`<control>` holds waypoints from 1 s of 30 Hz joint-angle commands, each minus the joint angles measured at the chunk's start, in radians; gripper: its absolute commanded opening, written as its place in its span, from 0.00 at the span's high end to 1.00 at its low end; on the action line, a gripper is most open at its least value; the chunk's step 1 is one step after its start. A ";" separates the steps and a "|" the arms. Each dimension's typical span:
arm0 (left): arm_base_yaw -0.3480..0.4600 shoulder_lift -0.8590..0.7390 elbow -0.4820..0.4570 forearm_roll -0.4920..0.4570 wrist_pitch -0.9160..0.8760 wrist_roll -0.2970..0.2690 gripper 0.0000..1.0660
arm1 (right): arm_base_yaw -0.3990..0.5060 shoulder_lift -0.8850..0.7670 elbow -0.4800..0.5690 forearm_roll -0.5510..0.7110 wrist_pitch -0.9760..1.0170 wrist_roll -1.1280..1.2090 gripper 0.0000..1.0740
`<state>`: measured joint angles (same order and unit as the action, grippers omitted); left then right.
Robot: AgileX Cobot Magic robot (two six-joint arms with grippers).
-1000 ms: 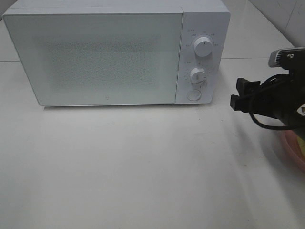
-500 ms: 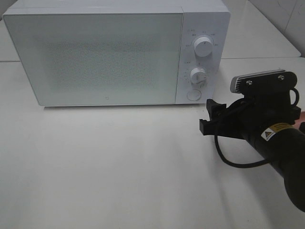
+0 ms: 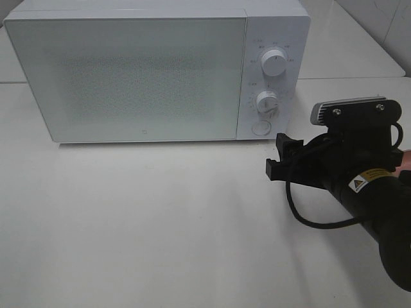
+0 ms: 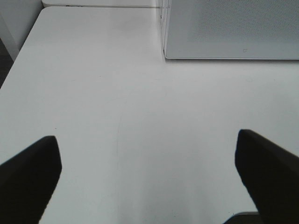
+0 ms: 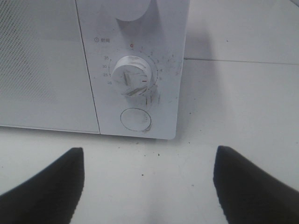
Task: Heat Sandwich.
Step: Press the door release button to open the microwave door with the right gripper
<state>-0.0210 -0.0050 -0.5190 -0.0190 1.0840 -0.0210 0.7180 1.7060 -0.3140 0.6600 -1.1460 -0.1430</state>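
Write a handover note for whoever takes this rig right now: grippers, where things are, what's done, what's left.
Left gripper: open, empty, over bare table near the microwave's front corner farthest from the control panel.
Right gripper: open, empty, low in front of the control panel, facing the round button under the lower dial.
The sandwich: not in view in any camera; the right arm hides the table's right edge.
Done: nothing that shows; the door is shut.
Left: open the door, probably with that button, load the sandwich, shut it, set the dial.
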 commanded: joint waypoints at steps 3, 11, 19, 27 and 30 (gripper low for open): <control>-0.005 -0.023 0.002 0.003 -0.014 0.002 0.10 | 0.003 0.000 0.003 0.002 -0.016 0.193 0.31; -0.005 -0.023 0.002 0.003 -0.014 0.002 0.10 | 0.003 0.000 0.003 0.002 -0.015 0.726 0.31; -0.005 -0.023 0.002 0.003 -0.014 0.002 0.10 | 0.003 0.000 0.003 -0.007 -0.003 1.211 0.33; -0.005 -0.023 0.002 0.003 -0.014 0.002 0.10 | 0.003 0.000 0.003 -0.006 0.047 1.464 0.53; -0.005 -0.023 0.002 0.003 -0.014 0.002 0.10 | 0.003 0.000 0.003 -0.007 0.049 1.497 0.67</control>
<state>-0.0210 -0.0050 -0.5190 -0.0190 1.0840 -0.0210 0.7180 1.7060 -0.3140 0.6600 -1.1010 1.3130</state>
